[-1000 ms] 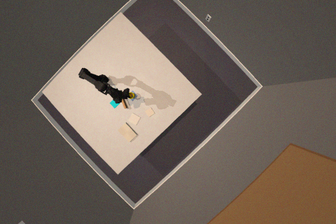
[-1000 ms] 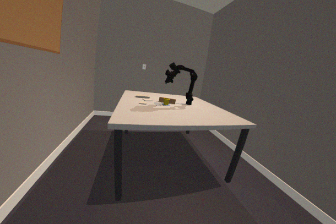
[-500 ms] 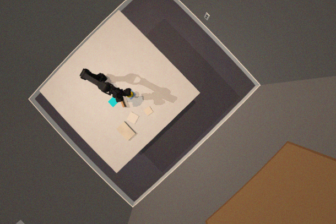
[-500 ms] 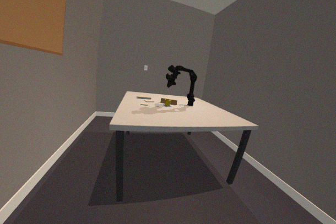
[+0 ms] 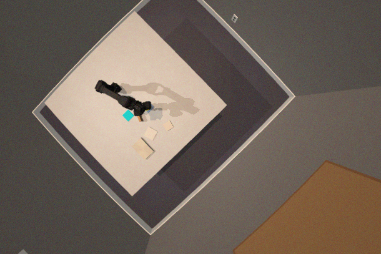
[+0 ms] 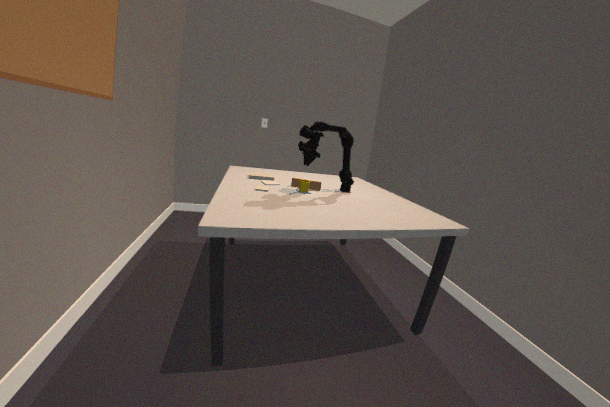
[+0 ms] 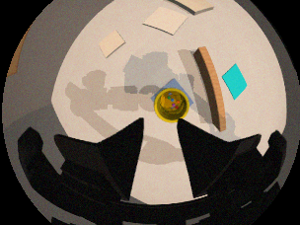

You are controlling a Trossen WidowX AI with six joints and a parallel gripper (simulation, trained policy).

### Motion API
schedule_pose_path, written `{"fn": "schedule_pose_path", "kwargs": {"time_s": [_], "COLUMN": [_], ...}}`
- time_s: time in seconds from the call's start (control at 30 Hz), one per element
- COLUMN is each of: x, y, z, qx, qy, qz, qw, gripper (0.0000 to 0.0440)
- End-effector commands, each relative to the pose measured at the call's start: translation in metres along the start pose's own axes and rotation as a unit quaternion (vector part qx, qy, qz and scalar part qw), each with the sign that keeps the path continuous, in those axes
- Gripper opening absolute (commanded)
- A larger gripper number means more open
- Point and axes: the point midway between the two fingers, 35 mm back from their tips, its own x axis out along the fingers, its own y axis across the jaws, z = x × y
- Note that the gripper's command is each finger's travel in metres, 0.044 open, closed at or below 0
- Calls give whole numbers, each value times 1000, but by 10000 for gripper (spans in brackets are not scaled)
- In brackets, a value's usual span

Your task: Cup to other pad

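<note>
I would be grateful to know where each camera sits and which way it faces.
Top: high overhead, facing down at the table; the arm shows from above.
Exterior: off one table edge, looking across the tabletop; the whole arm shows side-on.
Wrist: on the arm, looking past the gripper at the yellow cup; both fingers show.
Shared: top and wrist both show the cyan pad.

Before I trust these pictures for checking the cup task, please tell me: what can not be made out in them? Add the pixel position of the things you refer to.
- Marble count: in the wrist view the marbles (image 7: 173, 101) inside the cup (image 6: 304, 186) (image 7: 172, 118) are too small and blurred.
- Middle of the blue pad (image 7: 173, 84): the cup covers it in the wrist view.
- Most of the cup, top view: hidden under the arm (image 5: 125, 102).
- Cyan pad, exterior view: not visible, probably behind the upright wooden board (image 6: 314, 185).
</note>
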Motion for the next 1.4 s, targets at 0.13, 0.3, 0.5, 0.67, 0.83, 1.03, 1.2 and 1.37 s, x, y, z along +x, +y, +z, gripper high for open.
{"fn": "schedule_pose_path", "kwargs": {"time_s": [0.13,0.3,0.5,0.67,0.83,1.03,1.2,1.37], "x": [21,33,50,65,82,102,119,136], "y": [-12,-20,-28,-34,-40,-47,-53,-59], "z": [-6,-10,-13,-15,-16,-18,-20,-24], "qx": [13,21,31,38,43,43,37,25], "qy": [27,40,47,50,52,54,58,65], "qz": [-66,-103,-135,-156,-172,-186,-194,-200], "qw": [997,994,989,986,983,980,978,977], "gripper": [175,180,183,188,194,199,199,196]}}
